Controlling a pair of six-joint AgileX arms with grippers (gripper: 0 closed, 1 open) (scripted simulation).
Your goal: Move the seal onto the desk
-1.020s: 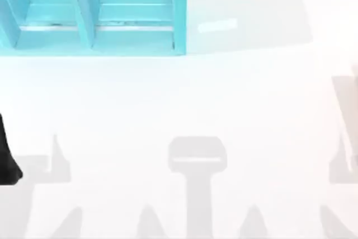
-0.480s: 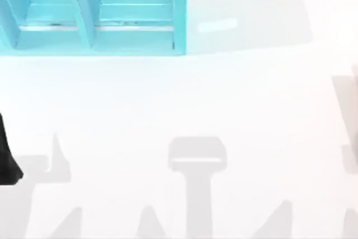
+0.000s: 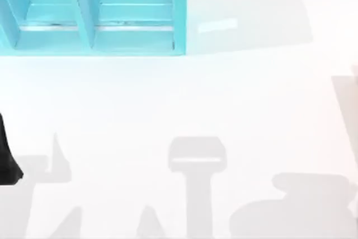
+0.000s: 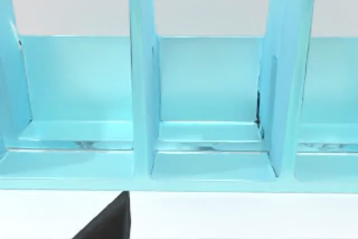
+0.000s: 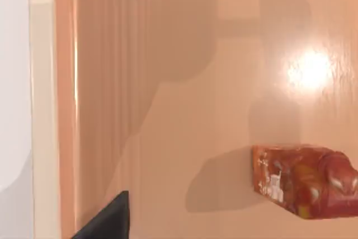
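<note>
The seal, an amber-orange block with a red end, rests on a glossy peach-coloured surface in the right wrist view. A dark part of my right gripper shows at that picture's edge, apart from the seal. The desk is a wide white glossy top. My left arm sits parked at the desk's left edge. A dark part of its gripper faces the turquoise shelf.
A turquoise shelf unit with upright dividers stands at the desk's back left, and its open compartments show in the left wrist view. Grey shadows lie along the desk's front, with a broad one at the front right.
The thin pointed shadows at the desk's front right have given way to a broad rounded one. The left arm has not moved.
</note>
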